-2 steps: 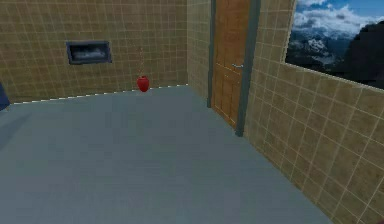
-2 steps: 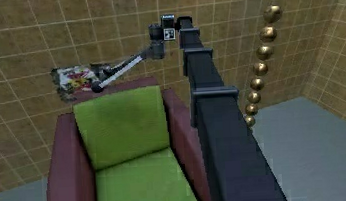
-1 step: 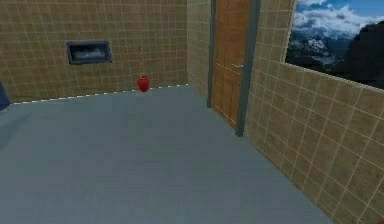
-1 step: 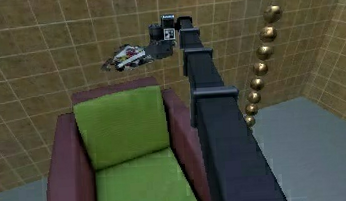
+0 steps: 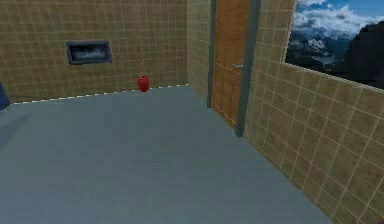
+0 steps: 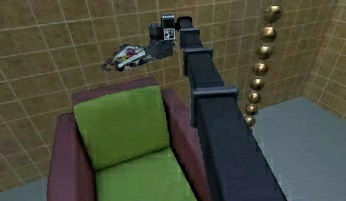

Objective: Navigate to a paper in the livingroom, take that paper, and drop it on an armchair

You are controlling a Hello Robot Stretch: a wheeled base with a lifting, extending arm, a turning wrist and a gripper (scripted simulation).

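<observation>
In the arm side view a maroon armchair [image 6: 62, 160] with green cushions stands against the tiled wall. The dark arm [image 6: 216, 106] rises past the chair's right armrest. At its far end my gripper [image 6: 115, 64] hangs above the chair's backrest, with the wall behind it. It holds a small pale flat thing [image 6: 131, 56], likely the paper, clear of the chair and the wall.
A column of golden balls [image 6: 260, 65] stands right of the armchair. In the forward view, bare grey floor [image 5: 130, 160] runs to a tiled wall with a dark framed panel [image 5: 89, 51]. A red object [image 5: 143, 84] sits by that wall. A wooden door [image 5: 230, 55] and a mountain picture [image 5: 338, 40] are on the right.
</observation>
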